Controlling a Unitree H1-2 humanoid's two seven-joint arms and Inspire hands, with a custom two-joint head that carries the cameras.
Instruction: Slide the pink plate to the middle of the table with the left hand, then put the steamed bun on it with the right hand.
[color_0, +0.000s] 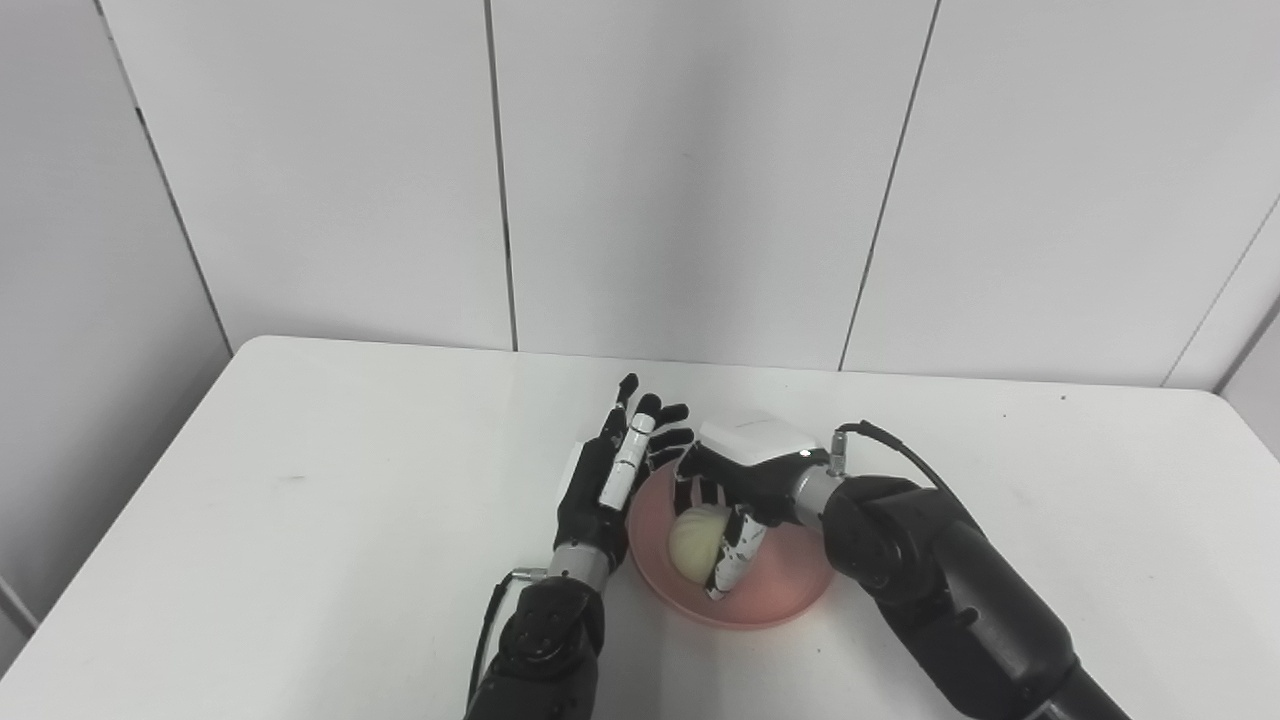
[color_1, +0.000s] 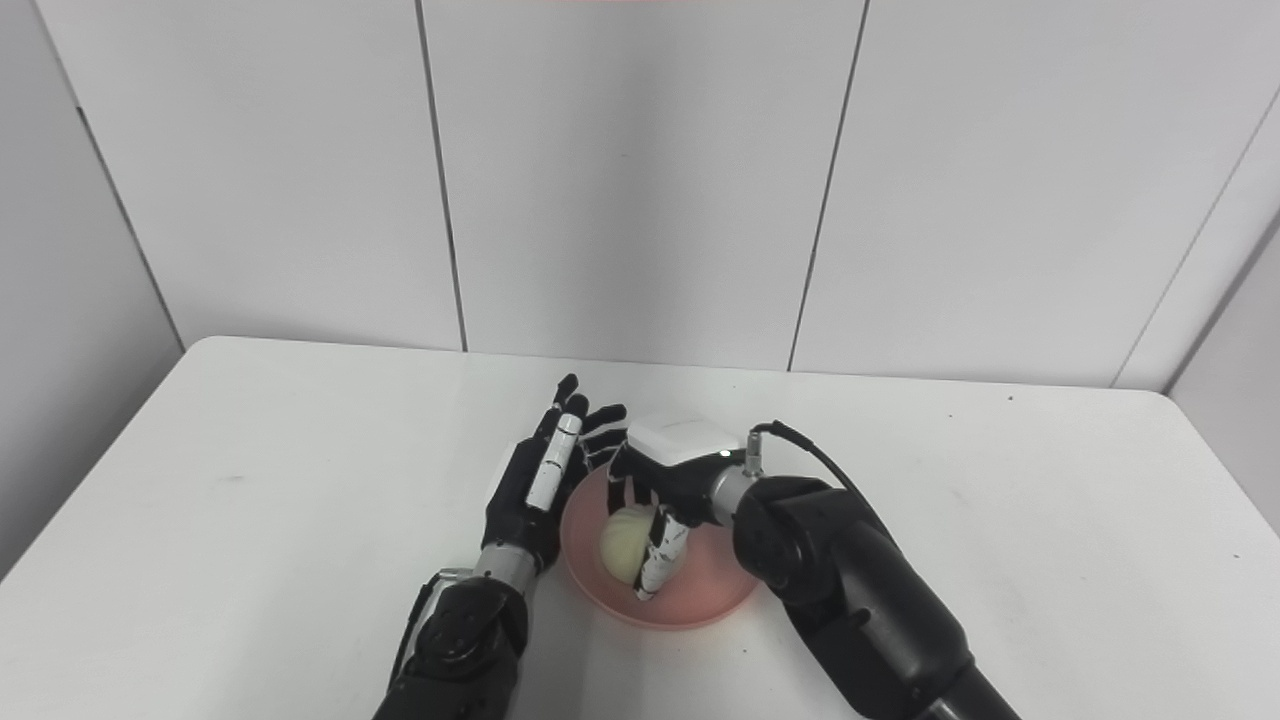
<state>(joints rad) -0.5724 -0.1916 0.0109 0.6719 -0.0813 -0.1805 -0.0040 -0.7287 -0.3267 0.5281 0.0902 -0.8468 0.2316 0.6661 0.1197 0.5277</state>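
The pink plate (color_0: 790, 590) lies on the white table, near its front middle. The pale steamed bun (color_0: 693, 540) is over the plate's left half, low enough that I cannot tell whether it touches. My right hand (color_0: 745, 470) reaches over the plate from the right, fingers and thumb curled around the bun. My left hand (color_0: 615, 470) stands edge-up just left of the plate's rim, fingers straight and apart, holding nothing. The same scene shows in the right eye view, with the bun (color_1: 622, 535) on the plate (color_1: 710, 590).
The white table (color_0: 300, 500) has rounded back corners and ends at a grey panelled wall behind. Its left edge runs along a side wall. No other objects are on it.
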